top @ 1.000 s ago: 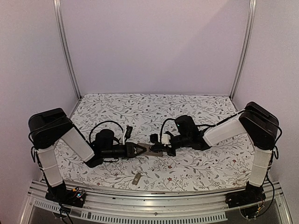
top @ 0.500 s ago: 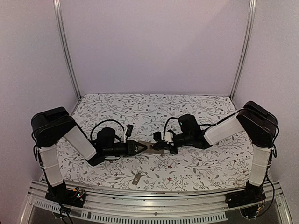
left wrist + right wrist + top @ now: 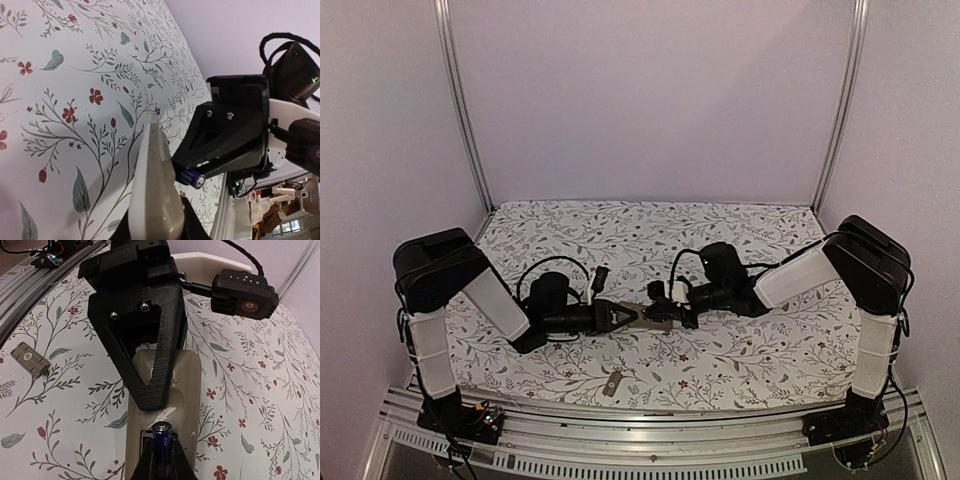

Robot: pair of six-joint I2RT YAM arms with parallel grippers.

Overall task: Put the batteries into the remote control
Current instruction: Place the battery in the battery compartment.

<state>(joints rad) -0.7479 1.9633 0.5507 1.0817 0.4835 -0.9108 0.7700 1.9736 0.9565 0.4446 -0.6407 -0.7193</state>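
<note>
Blue battery (image 3: 161, 439) at tan remote control (image 3: 188, 382)

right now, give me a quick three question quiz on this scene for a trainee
1. True or false: the left pincer is shut on the remote control.
2. What does the right pincer hold? A) a battery B) a screwdriver C) nothing
3. Fill in: the grey-tan cover lies loose on the ___.
Key: 1 true; 2 A; 3 table.
</note>
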